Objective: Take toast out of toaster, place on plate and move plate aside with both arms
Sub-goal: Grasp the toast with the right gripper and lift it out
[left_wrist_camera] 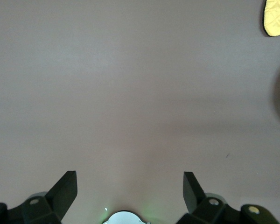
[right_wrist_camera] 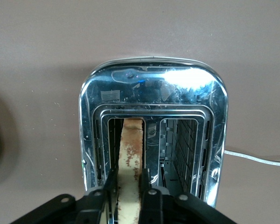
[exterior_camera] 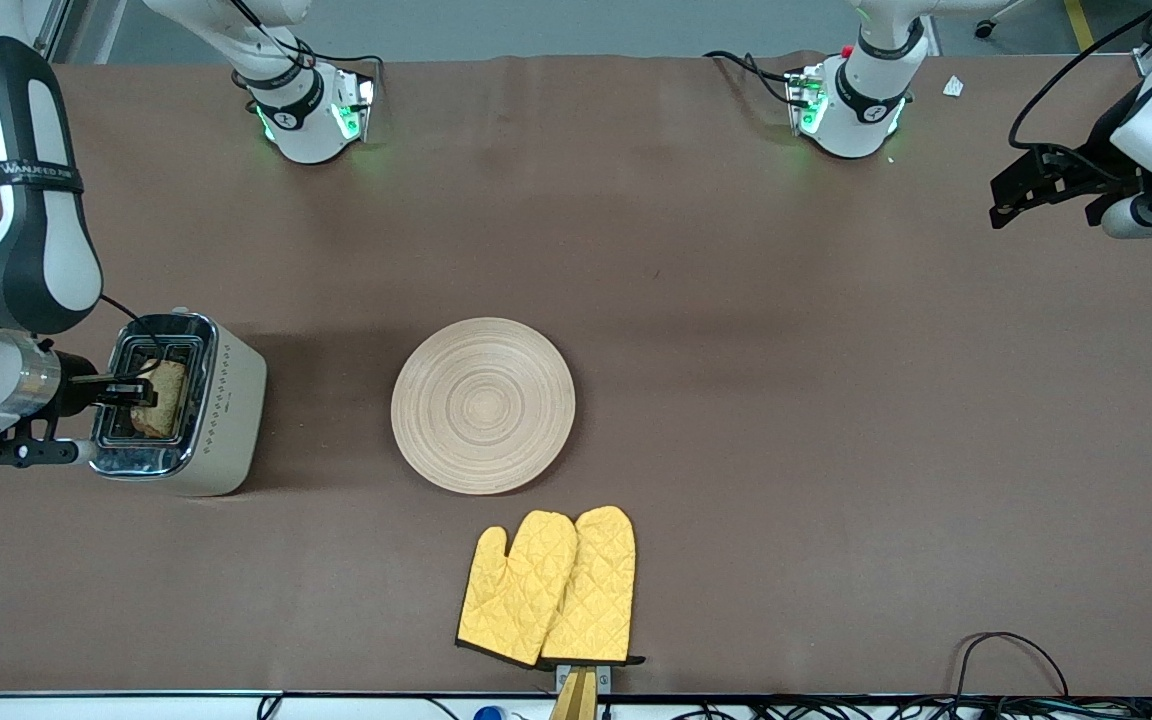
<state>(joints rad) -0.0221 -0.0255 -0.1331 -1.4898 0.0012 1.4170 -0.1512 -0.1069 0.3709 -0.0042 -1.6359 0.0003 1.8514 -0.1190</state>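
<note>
Toast [right_wrist_camera: 130, 163] stands on edge in one slot of the toaster [exterior_camera: 226, 400], pinched between the fingers [right_wrist_camera: 113, 184] of the right gripper [exterior_camera: 131, 390], which sits right over the toaster top (second slot shows only its wire guides). Toaster is at the right arm's end of the surface [exterior_camera: 836, 400]. Plate [exterior_camera: 483, 405] lies flat beside the toaster toward the left arm's end, well apart from those fingers, nothing on it. Yellow oven mitts [exterior_camera: 551, 590] lie just beside the plate, nearer the front camera. Left gripper [left_wrist_camera: 129, 196] waits over bare surface at the left arm's end, fingers [left_wrist_camera: 65, 189] spread wide, nothing between them.
</note>
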